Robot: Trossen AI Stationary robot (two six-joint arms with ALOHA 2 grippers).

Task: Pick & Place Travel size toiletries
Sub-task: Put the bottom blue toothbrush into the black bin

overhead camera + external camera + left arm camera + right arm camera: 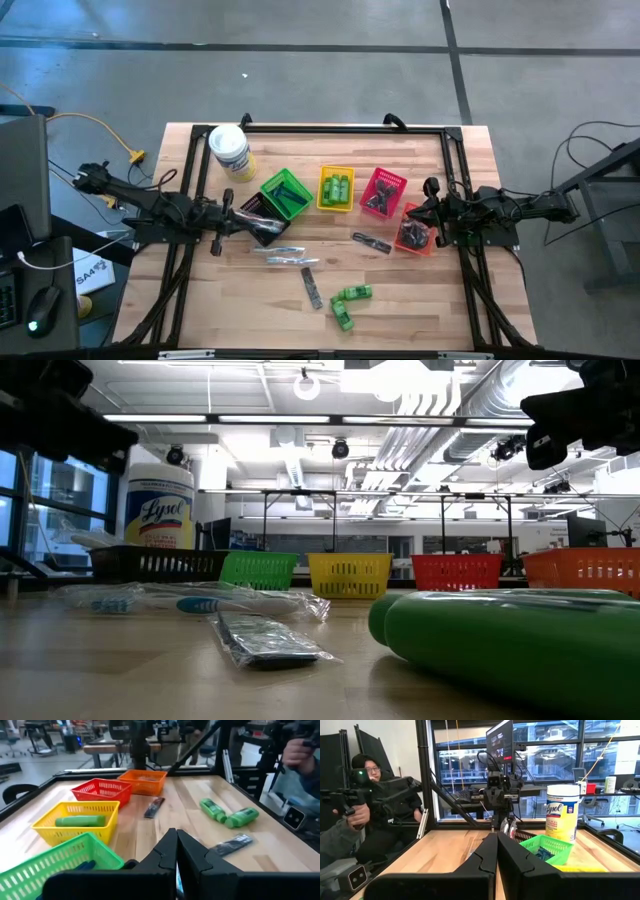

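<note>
Toiletries lie loose on the near half of the table: two green mini bottles (pixel 350 300), a dark flat comb packet (pixel 313 287), another comb (pixel 371 242) and clear-wrapped sticks (pixel 283 255). The left wrist view shows the bottles (pixel 227 813) and a comb packet (pixel 231 843) ahead of my left gripper (pixel 176 851). That gripper is shut and empty, and hovers over the black basket (pixel 268 228). My right gripper (pixel 496 851), also shut and empty, hangs by the orange basket (pixel 417 232). In the low view a green bottle (pixel 510 650) lies in front.
A row of small baskets crosses the table's middle: black, green (pixel 285 193), yellow (pixel 336 188) with green bottles inside, red (pixel 383 192) and orange. A white tub with a yellow label (pixel 230 152) stands at the far left. A person (pixel 365 810) sits at the near side of the table.
</note>
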